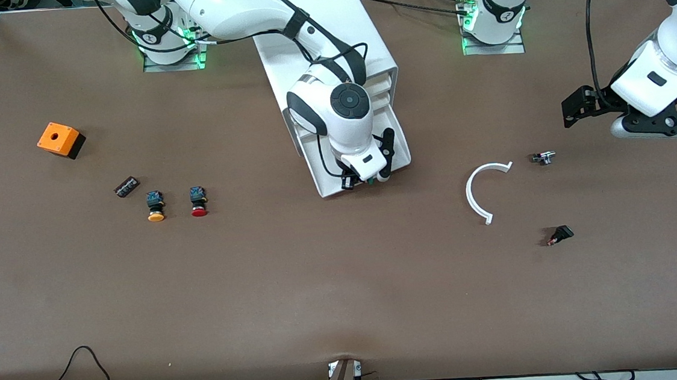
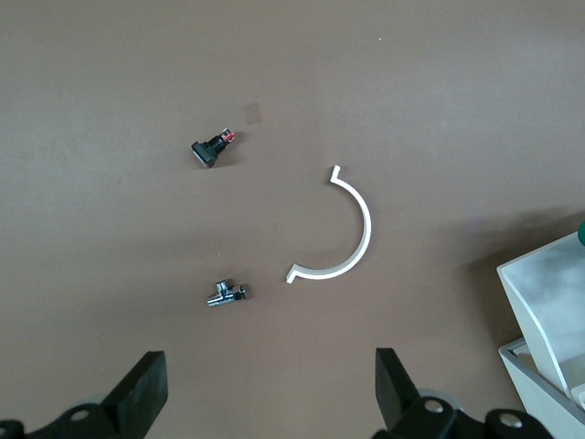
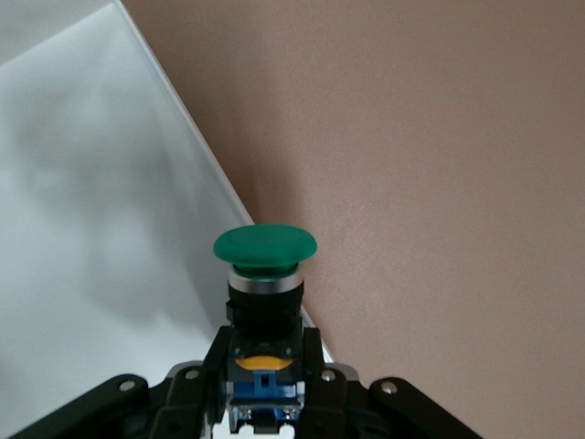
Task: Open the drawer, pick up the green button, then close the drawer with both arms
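The cabinet (image 1: 376, 37) stands between the arms' bases with its lowest drawer (image 1: 316, 173) pulled out. My right gripper (image 1: 368, 178) is at the middle of the drawer's front edge and is shut on the button. In the right wrist view the fingers (image 3: 212, 361) clamp the button's black body; its green cap (image 3: 265, 245) sticks out past the drawer's front edge (image 3: 196, 174). In the front view only a sliver of green (image 1: 370, 181) shows. My left gripper (image 1: 575, 110) is open and empty, held over the table at the left arm's end, its fingers (image 2: 146, 389) wide apart.
A white arc (image 1: 483, 190), a small metal part (image 1: 543, 157) and a small black part (image 1: 561, 235) lie near the left gripper. Toward the right arm's end are an orange box (image 1: 59, 139), a yellow-capped button (image 1: 155, 206), a red-capped button (image 1: 198, 201) and a dark strip (image 1: 127, 187).
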